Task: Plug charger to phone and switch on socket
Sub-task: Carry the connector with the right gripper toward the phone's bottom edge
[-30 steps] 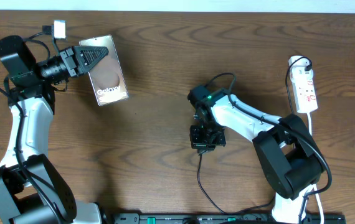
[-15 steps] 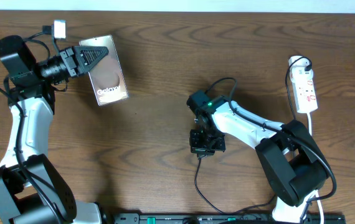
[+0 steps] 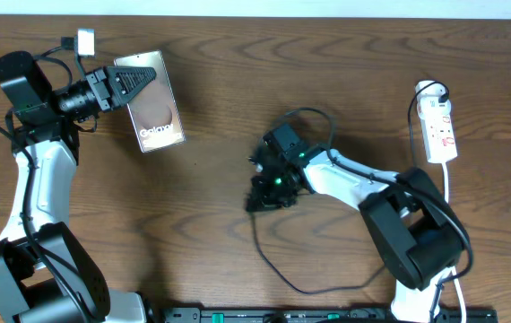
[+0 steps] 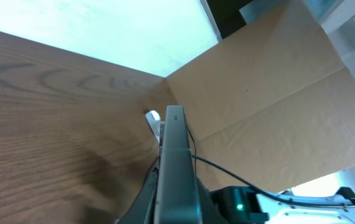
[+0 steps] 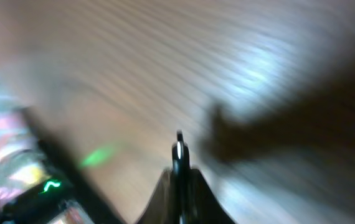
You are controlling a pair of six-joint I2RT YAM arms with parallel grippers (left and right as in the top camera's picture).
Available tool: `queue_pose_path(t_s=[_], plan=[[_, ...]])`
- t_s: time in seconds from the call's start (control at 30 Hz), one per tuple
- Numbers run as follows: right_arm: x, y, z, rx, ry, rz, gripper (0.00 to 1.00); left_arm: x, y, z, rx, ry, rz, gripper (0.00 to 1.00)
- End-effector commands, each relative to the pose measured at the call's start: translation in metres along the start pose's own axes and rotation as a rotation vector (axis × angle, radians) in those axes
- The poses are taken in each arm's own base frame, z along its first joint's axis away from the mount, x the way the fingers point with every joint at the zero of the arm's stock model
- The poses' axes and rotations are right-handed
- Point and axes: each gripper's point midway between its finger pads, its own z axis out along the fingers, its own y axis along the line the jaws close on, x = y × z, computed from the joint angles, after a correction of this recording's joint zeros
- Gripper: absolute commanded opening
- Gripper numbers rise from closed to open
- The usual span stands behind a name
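Observation:
My left gripper (image 3: 139,82) is shut on the top end of the phone (image 3: 154,115), a bronze-brown slab with white "Galaxy" lettering at the far left. In the left wrist view the phone (image 4: 176,155) shows edge-on between the fingers (image 4: 147,196). Mid-table, my right gripper (image 3: 255,199) is shut on the charger plug, and its thin black cable (image 3: 273,269) trails in a loop toward the front edge. The right wrist view is blurred; the narrow plug tip (image 5: 179,149) sticks out between the shut fingers (image 5: 202,199). The white socket (image 3: 439,126) with red marks lies at the far right.
The socket's white lead (image 3: 447,184) runs down along the right arm's base (image 3: 417,242). A brown cardboard wall (image 4: 271,93) stands beyond the table's far end. A small white block (image 3: 85,40) sits by the left arm. Bare wood lies between phone and right gripper.
My right gripper has swung left and slightly toward the back with the plug, and the cable loop has followed. The left gripper and phone have not moved.

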Motion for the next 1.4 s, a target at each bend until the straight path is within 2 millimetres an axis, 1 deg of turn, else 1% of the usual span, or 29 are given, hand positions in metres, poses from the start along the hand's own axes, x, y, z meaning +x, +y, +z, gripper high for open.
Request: queue_pose_path(t_s=[0.0,0.07,0.2,0.3,0.4,0.83,1.0,1.2,1.37], plan=[[0.005,0.065,-0.013,-0.391,0.055,-0.216,0.01,0.003,-0.009,-0.001,0.026,0.018,0.029,0.08],[-0.005,0.075,-0.017,-0.426,0.019,-0.246,0.01,0.003,-0.009,-0.001,0.027,0.018,0.029,0.08],[-0.016,0.09,-0.023,-0.483,-0.03,-0.347,0.01,0.004,-0.01,0.0,0.033,0.023,0.037,0.08],[-0.02,0.113,-0.037,-0.588,-0.066,-0.496,0.01,0.004,-0.01,0.0,0.035,0.025,0.04,0.08],[-0.028,0.127,-0.046,-0.624,-0.131,-0.618,0.01,0.004,-0.01,0.0,0.035,0.025,0.041,0.08],[-0.037,0.141,-0.055,-0.648,-0.212,-0.758,0.01,0.004,-0.01,0.0,0.035,0.024,0.052,0.08],[-0.038,0.141,-0.054,-0.662,-0.209,-0.757,0.01,0.004,-0.01,0.0,0.036,0.025,0.052,0.08],[-0.041,0.153,-0.055,-0.719,-0.226,-0.784,0.01,0.004,-0.01,0.0,0.035,0.025,0.052,0.08],[-0.043,0.156,-0.05,-0.753,-0.228,-0.766,0.01,0.004,-0.01,0.0,0.035,0.025,0.052,0.08]])
